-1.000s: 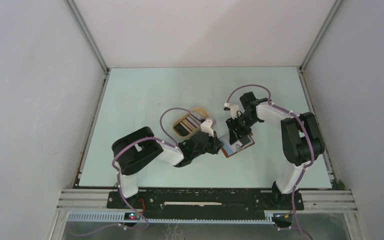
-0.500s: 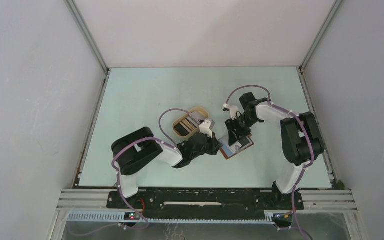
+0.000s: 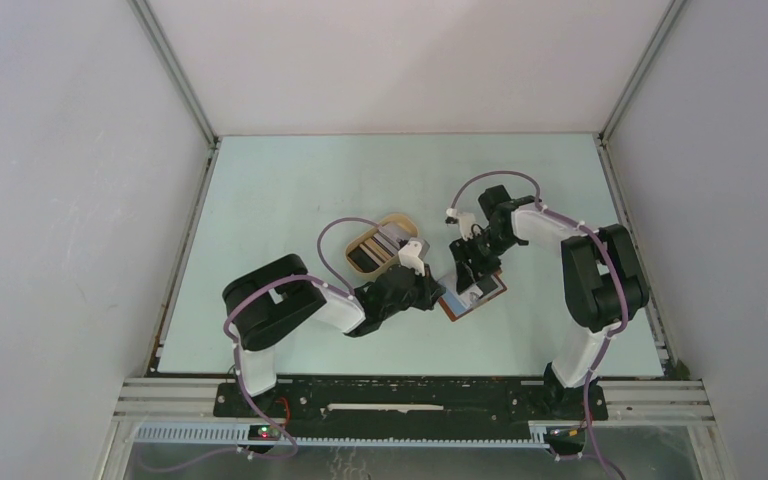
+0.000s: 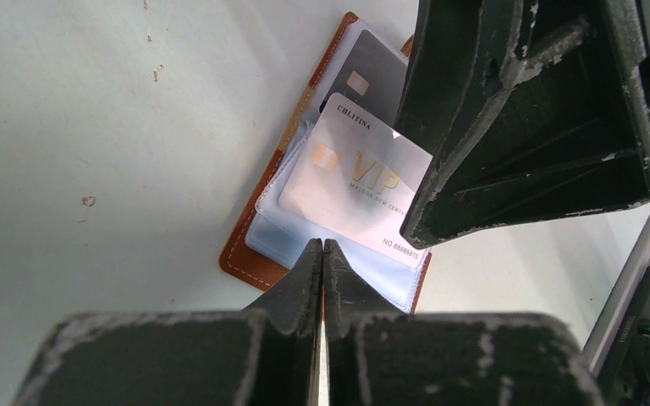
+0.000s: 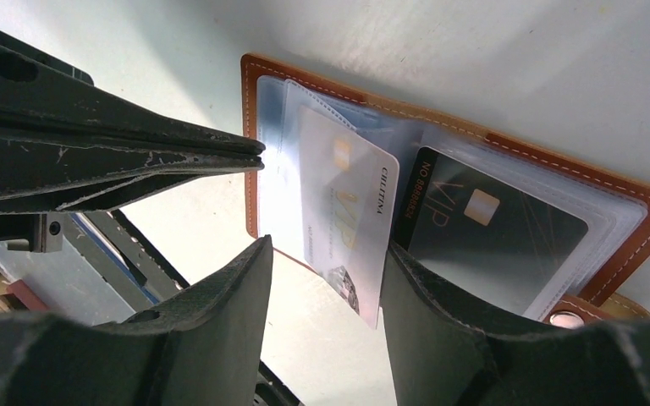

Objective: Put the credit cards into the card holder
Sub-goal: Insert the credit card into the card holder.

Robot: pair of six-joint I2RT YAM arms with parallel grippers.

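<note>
The reddish-brown card holder (image 3: 492,288) lies open on the table between the two arms. A black card (image 5: 491,233) sits in one of its clear sleeves. A white card (image 4: 351,182) stands partly inside the neighbouring sleeve. My right gripper (image 5: 326,249) is open around the white card's free end, which leans on one finger (image 5: 440,321) with a gap to the other. My left gripper (image 4: 322,247) is shut, its tips resting on the holder's near edge (image 4: 250,262). More credit cards (image 3: 372,247) lie in the oval tray.
The tan oval tray (image 3: 397,220) stands just behind the left wrist, close to the holder. Both arms crowd the middle of the table. Grey walls close in the table's sides and back, and a metal rail (image 3: 410,395) runs along the near edge.
The right jaws have widened a little around the white card. The holder and right wrist have shifted slightly left. The left gripper has stayed shut in place.
</note>
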